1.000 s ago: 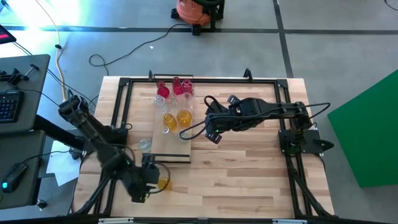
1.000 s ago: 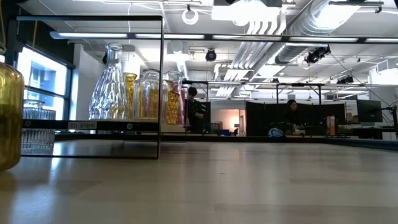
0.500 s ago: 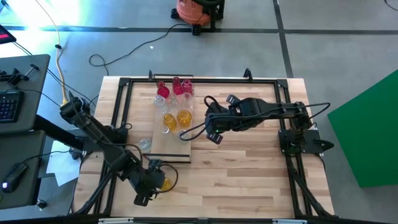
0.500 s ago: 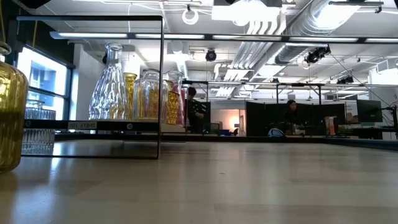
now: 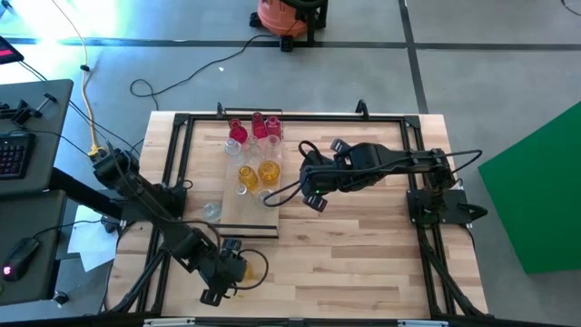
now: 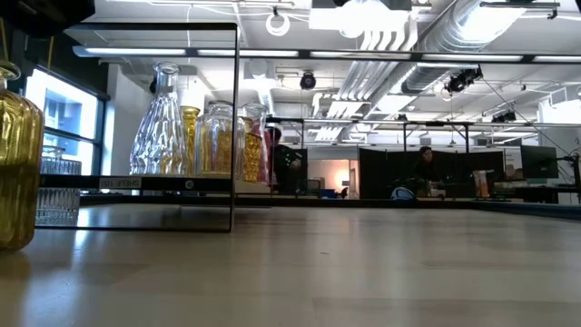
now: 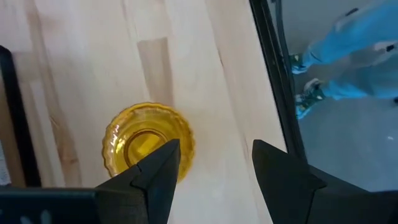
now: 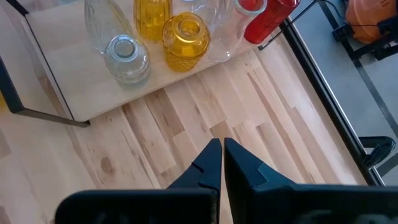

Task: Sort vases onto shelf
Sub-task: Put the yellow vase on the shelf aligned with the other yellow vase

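From my remote station: left gripper (image 7: 214,171) hangs over the near-left of the table with fingers spread and nothing between them, the stray amber vase (image 7: 148,142) upright on bare tabletop just off one fingertip and well short of the shelf (image 5: 238,216); if I descend on this line, one finger may land on its rim rather than straddle it and tip or skid the glass toward the table's black frame (image 7: 271,81). To the right, the right gripper (image 8: 221,163) waits beside the shelf with fingers pressed together, empty, near the sorted vases (image 8: 185,33), so any careless swing there could knock them.
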Action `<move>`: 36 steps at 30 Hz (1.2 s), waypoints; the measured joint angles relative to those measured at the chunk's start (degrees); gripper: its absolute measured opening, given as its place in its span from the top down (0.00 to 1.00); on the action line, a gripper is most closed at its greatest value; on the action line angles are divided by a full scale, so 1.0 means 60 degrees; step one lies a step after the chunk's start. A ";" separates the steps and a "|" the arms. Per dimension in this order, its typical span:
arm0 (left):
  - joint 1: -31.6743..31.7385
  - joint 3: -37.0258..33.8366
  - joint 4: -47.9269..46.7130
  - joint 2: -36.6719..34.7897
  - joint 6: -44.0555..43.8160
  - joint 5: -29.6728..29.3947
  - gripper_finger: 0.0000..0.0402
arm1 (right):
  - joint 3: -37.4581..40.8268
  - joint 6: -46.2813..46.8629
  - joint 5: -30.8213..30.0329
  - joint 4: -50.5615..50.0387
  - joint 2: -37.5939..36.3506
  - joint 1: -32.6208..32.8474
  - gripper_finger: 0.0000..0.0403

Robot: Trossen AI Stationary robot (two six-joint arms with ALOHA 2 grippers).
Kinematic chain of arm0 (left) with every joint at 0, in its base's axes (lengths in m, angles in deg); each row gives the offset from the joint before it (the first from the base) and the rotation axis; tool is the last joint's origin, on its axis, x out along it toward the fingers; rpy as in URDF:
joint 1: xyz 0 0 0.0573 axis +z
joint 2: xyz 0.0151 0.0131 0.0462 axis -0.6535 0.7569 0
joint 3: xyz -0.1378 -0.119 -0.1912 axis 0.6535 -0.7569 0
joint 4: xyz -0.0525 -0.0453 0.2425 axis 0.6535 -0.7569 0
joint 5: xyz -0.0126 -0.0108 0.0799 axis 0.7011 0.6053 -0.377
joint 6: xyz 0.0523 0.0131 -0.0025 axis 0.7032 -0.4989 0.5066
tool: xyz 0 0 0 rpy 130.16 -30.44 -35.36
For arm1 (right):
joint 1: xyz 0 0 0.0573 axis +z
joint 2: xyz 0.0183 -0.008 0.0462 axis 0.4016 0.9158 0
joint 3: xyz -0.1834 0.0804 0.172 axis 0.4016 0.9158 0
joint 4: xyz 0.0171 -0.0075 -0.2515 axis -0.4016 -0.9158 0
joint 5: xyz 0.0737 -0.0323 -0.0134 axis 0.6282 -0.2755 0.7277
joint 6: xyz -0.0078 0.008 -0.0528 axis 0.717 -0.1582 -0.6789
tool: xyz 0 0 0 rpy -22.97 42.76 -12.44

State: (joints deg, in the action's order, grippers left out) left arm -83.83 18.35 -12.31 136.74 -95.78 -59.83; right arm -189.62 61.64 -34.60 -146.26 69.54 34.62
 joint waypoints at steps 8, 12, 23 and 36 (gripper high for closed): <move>0.0113 0.0000 0.0044 0.0024 -0.0042 -0.0357 0.51 | 0.0000 -0.0088 0.0080 0.0007 0.0000 0.0015 1.00; 0.0109 0.0031 0.0019 0.0027 -0.0108 -0.0364 0.51 | 0.0000 -0.0127 0.0080 0.0007 0.0000 0.0015 1.00; 0.0185 0.0355 -0.0527 0.0042 0.0215 -0.0585 0.51 | 0.0000 -0.0175 0.0076 0.0007 0.0000 0.0015 1.00; 0.0563 0.0212 -0.0490 0.0083 0.0316 -0.0395 0.51 | 0.0000 -0.0173 0.0076 0.0007 0.0000 0.0015 1.00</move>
State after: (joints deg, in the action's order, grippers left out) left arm -80.45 19.62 -15.25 137.24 -93.88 -62.20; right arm -189.62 60.60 -34.14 -146.22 69.54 34.70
